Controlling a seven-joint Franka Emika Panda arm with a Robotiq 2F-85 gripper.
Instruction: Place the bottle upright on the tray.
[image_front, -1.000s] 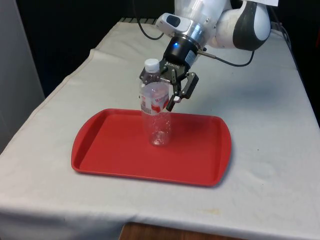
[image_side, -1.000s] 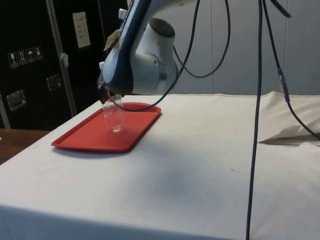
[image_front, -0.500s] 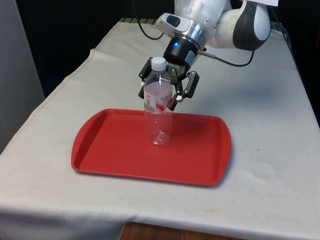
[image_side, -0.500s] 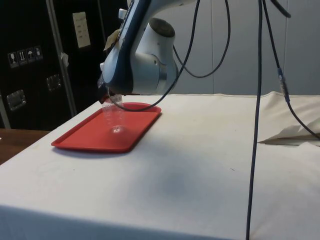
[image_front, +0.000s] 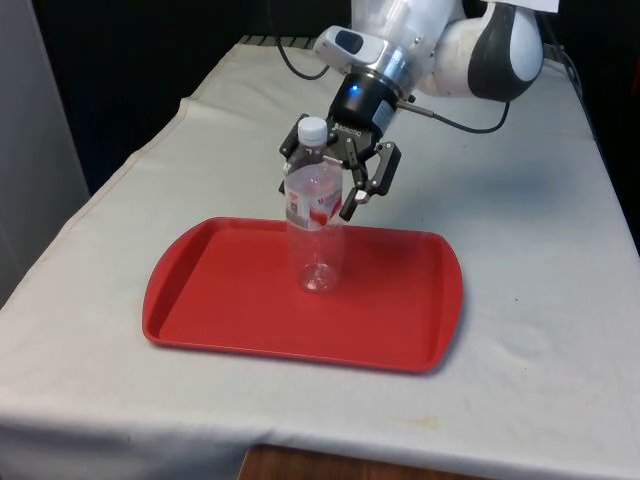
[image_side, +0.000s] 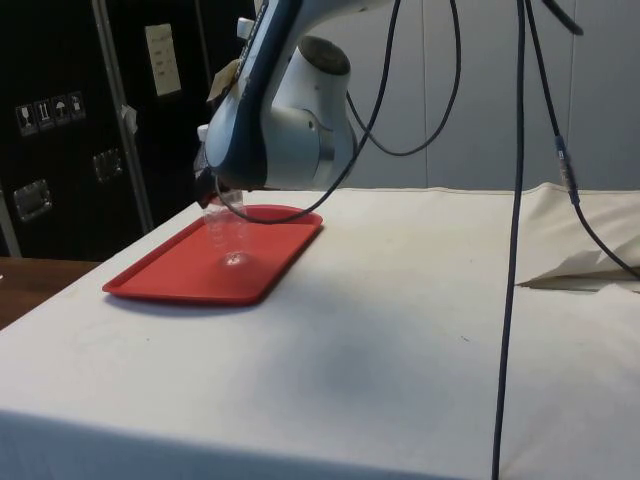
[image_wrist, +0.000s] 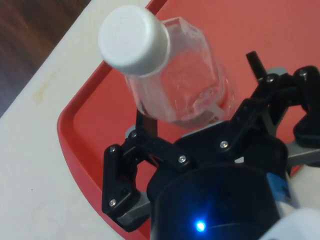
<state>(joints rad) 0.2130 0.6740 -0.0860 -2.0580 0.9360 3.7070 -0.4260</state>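
clear plastic bottle (image_front: 316, 225) stands near upright on the red tray (image_front: 220, 300), base down, white cap up | gripper (image_front: 335, 185) jaws spread wide around its upper body, apparently not clamping, bottle's long axis between them | thin ribbed plastic, red-and-white label; glossy rimmed tray on cloth-covered counter (image_front: 530, 300)

Even, bright overhead light; soft shadows on the cloth (image_front: 520, 260); the wrist view blurs nearby.
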